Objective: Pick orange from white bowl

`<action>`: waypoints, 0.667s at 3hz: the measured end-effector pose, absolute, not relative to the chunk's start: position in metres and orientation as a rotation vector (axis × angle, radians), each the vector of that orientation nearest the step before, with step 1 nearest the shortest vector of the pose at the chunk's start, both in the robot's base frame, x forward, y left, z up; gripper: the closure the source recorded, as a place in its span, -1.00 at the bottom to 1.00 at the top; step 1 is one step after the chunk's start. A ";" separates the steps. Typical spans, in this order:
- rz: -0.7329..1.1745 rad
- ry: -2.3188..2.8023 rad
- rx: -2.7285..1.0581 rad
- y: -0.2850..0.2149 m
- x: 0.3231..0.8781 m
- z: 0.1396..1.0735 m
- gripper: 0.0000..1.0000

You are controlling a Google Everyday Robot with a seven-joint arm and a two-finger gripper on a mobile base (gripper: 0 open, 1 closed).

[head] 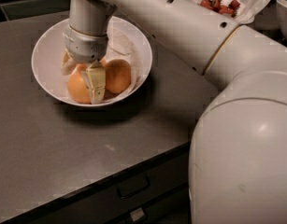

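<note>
The white bowl [45, 55] stands on the dark counter at the upper left and is lined with crumpled white paper. My gripper [81, 82] reaches down into it from above. Its two fingers straddle the left orange [77, 90], one finger [67, 64] on its far left side and the other [96, 82] between it and a second orange [118, 75]. The fingers are closing around the left orange, which still rests in the bowl. A sliver of a third orange [103, 62] shows under the wrist.
A second white bowl with red berries [220, 3] stands at the back right, behind my arm. My large white arm [236, 139] fills the right side. The dark counter [87, 143] ends at a front edge with drawers below.
</note>
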State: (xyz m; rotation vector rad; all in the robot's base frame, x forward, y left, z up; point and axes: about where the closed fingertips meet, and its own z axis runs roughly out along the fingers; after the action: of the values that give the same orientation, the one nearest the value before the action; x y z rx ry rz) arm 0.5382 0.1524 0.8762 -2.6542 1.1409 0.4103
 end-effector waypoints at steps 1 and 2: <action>0.406 1.147 -2.665 0.152 0.538 0.873 -0.24; 0.406 1.147 -2.665 0.152 0.538 0.873 0.21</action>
State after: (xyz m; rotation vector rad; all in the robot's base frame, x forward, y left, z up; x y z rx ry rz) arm 0.5377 0.1519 0.8734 -2.6650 1.1470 0.4056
